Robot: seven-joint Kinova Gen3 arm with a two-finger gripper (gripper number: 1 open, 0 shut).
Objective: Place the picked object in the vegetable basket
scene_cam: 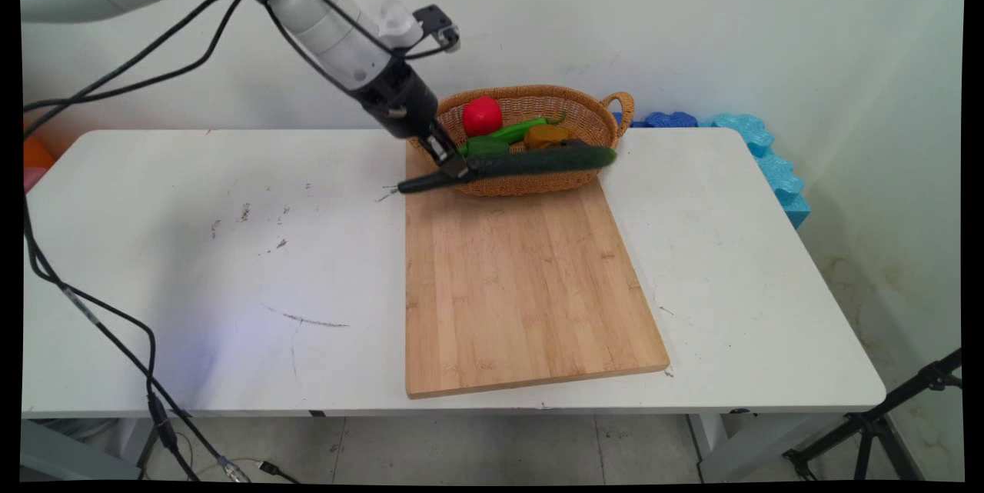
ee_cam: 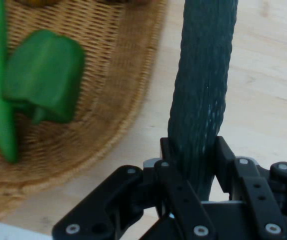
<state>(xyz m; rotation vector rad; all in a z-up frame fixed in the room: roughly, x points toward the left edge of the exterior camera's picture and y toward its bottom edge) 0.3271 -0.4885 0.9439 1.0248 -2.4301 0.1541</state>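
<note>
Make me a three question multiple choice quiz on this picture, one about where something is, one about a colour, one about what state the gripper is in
1. Where does the wicker basket stand?
A. on the far end of the wooden cutting board
B. on the floor
C. at the table's near left corner

2. What colour is the round item in the basket?
A. blue
B. red
C. white

3. What is the gripper doing?
A. hanging open over bare table
B. shut on nothing
C. shut on the dark green cucumber

Answers:
1 A, the basket's base overlaps the board's far edge in the main view.
2 B, it shows bright red beside the green pepper.
3 C, the hand view shows the fingers pressed on both sides of the cucumber.
</note>
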